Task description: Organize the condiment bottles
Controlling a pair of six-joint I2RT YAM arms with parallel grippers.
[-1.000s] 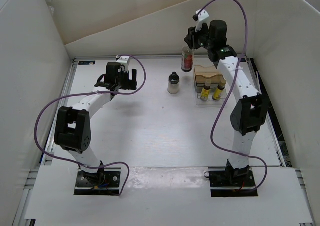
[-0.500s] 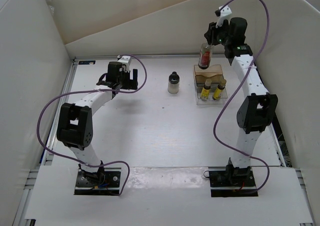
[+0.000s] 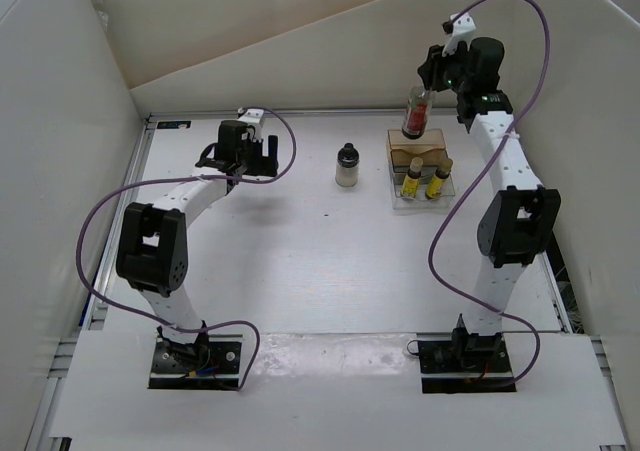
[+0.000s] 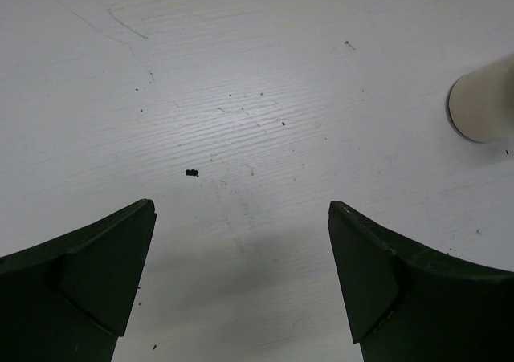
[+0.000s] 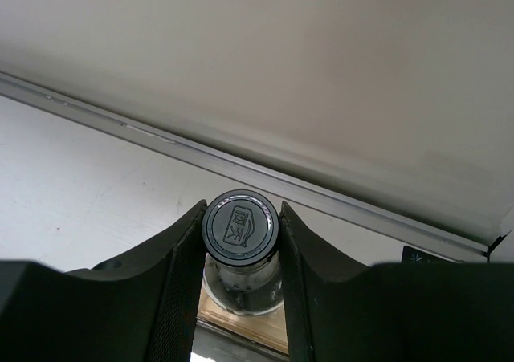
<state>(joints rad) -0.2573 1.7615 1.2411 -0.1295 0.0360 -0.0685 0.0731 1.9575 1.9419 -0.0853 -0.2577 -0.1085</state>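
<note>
From the right wrist view I see little of the tall dark-red bottle (image 5: 239,274): its round black cap (image 5: 239,226), ribbed at the rim and embossed on top, covers most of the clear glass body, and a strip of tan below it is cut off by the frame. The right gripper (image 5: 239,242) is clamped narrowly on that bottle, a dark matte finger (image 5: 178,286) pressed to each side just under the cap. The top view shows the bottle held upright over the rear tan part of the rack (image 3: 418,149); I cannot tell whether its base touches. Two small yellow bottles (image 3: 424,179) with dark caps stand side by side in the rack's clear front section, their labels too small to read. The squat whitish jar (image 3: 346,167) stands alone on the white, faintly scratched worktop (image 3: 300,251), left of the rack. The left gripper (image 4: 241,217) hangs with its jaws wide apart over bare worktop, holding nothing, with only the jar's pale curved edge visible at the frame's right border.
</note>
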